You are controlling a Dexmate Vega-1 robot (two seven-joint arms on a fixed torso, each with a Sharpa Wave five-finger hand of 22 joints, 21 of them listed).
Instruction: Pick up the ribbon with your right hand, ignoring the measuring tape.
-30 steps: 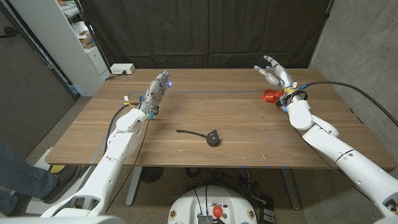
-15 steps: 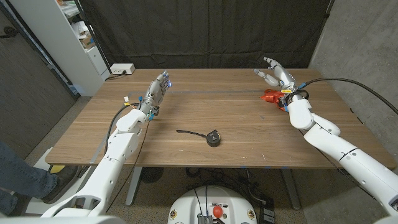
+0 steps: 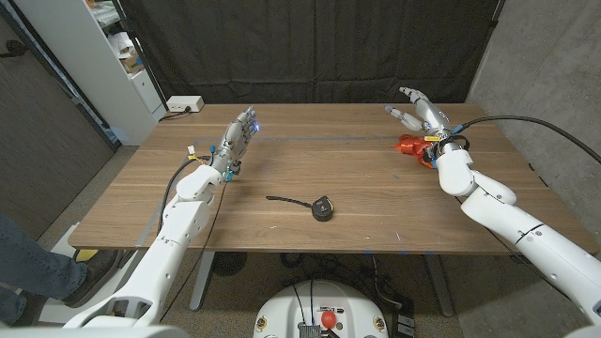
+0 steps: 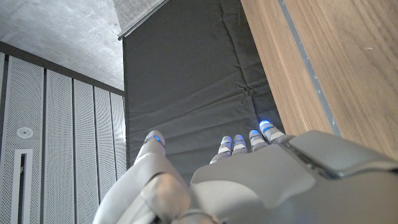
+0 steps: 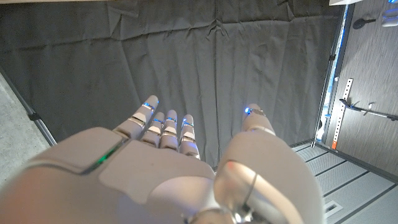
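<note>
Overhead, the red ribbon (image 3: 408,145) lies on the table (image 3: 376,202) just under the right hand (image 3: 418,111) — fingers spread, empty; measuring tape (image 3: 320,207) mid-table, left hand (image 3: 235,139) extended, holding nothing. Right wrist view: fingers (image 5: 160,121) splayed toward the dark curtain (image 5: 186,56) — nothing held.

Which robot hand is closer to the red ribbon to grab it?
The right hand. It hovers open just beyond the red ribbon at the table's right side, while the left hand waits far across the table, with the measuring tape between.
</note>
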